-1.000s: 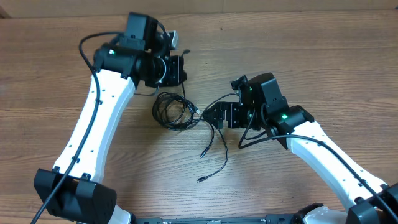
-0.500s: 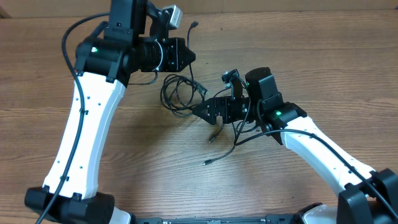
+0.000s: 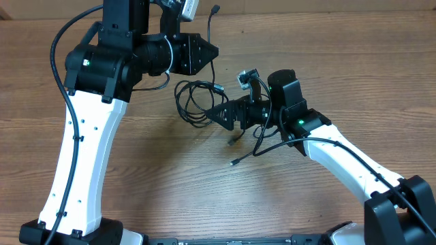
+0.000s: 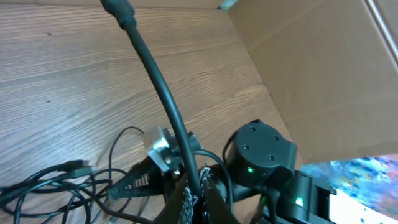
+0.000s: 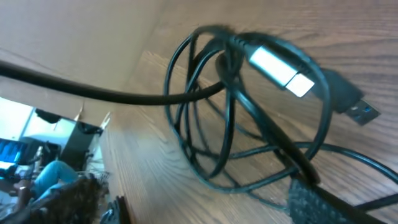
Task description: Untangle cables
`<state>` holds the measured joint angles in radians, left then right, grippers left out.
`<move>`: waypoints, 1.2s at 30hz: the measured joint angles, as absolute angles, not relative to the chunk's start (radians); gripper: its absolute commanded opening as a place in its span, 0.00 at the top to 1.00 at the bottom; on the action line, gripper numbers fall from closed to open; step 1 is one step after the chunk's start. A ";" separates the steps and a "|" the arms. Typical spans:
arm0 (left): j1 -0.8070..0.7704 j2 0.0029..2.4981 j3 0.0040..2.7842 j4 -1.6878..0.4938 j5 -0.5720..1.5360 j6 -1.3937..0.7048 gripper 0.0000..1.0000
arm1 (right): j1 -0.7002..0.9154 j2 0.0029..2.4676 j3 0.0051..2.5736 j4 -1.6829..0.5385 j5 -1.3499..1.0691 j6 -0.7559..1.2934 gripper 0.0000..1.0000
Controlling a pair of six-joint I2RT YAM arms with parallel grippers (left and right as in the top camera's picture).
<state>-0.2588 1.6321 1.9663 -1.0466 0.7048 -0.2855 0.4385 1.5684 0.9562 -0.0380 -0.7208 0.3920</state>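
The cables (image 3: 194, 102) are a loose coil hanging from the left gripper, between the two arms. It hangs a little farther from the robot than a second ago, and one strand (image 4: 158, 81) has come up out of it. That strand is now stretched upward, its plug (image 3: 215, 9) high above the wood. The left gripper (image 3: 214, 50) has risen and swung back with the strand pinched between its closed fingers. The right gripper (image 3: 212, 115) has slid in to the coil's right edge. Its fingers are still wide open by a loop of the coil (image 5: 249, 112), just starting to close. The loose ends (image 3: 235, 161) have been dragged closer. One cable looks to be pulling free, though the coil is not yet undone.
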 measured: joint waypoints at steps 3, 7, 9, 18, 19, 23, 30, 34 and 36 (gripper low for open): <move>-0.259 1.632 1.966 -1.043 0.736 -0.286 0.96 | 0.439 1.568 0.956 -0.037 -0.688 0.396 0.09; -0.256 1.632 1.966 -0.993 0.804 -0.288 0.96 | 0.439 1.568 0.956 -0.038 -0.622 0.455 0.09; -0.254 1.632 1.966 -0.958 0.842 -0.289 0.96 | 0.439 1.568 0.956 -0.038 -0.583 0.498 0.12; -0.253 1.631 1.966 -0.805 0.925 -0.369 0.96 | 0.440 1.568 0.960 -0.246 -0.220 0.818 0.24; -0.252 1.629 1.966 -0.795 0.927 -0.376 0.96 | 0.439 1.568 0.961 -0.287 -0.168 0.841 0.24; -0.234 1.608 1.966 -0.772 0.930 -0.390 0.96 | 0.439 1.568 0.964 -0.480 0.042 0.897 0.24; -0.116 1.522 1.966 -0.795 0.912 -0.390 0.96 | 0.387 1.568 0.965 -0.682 0.276 0.925 0.24; -0.041 1.499 1.966 -0.855 0.867 -0.387 0.96 | 0.312 1.568 0.965 -0.735 0.332 0.913 0.24; -0.002 1.497 1.968 -0.900 0.814 -0.385 0.96 | 0.269 1.568 0.965 -0.751 0.349 0.893 0.23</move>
<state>-0.0021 1.4971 1.9678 -0.9001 0.8139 -0.3851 0.2687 1.5684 0.9649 -0.7513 0.3492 0.8932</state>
